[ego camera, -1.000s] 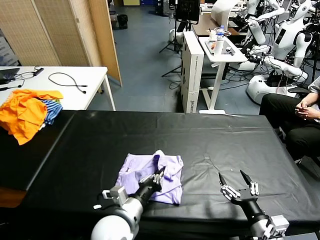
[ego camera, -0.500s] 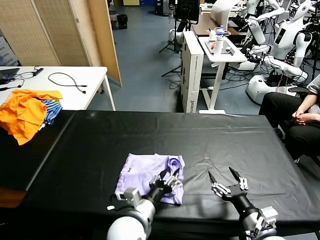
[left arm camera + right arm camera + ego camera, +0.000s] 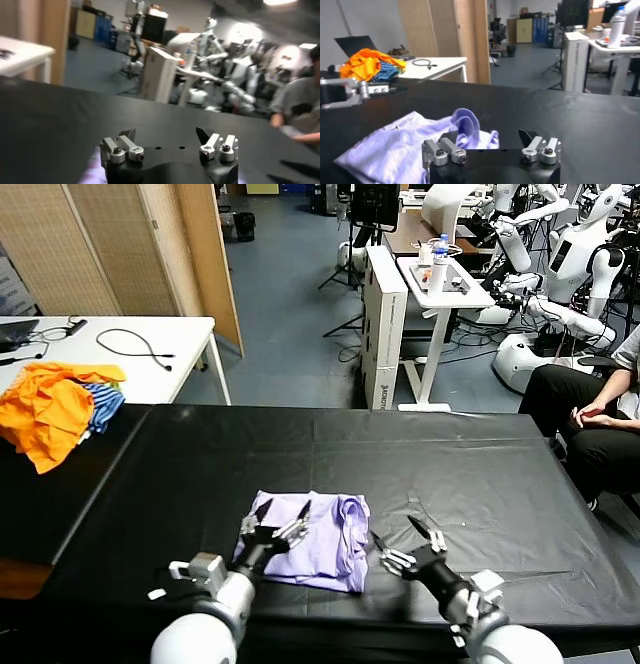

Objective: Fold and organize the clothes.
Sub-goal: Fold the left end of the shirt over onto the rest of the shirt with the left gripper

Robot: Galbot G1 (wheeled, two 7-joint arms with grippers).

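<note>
Black table cover [image 3: 450,454] carries our lavender T-shirt [image 3: 320,539], folded near the front edge. Our left gripper [image 3: 278,529] hovers spread over its left part; our right gripper [image 3: 410,544] gapes just beside it, grasping nothing. Shirt's underside stays hidden.

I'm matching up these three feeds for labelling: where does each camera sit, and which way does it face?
Head view: on the robot's head, facing forward and down at the black table; shows the left claw and right claw, both open, flanking the lavender T-shirt.
Left wrist view: behind the left claw, facing across the table.
Right wrist view: behind the right claw, facing the T-shirt.
Head and right wrist views share the T-shirt.
</note>
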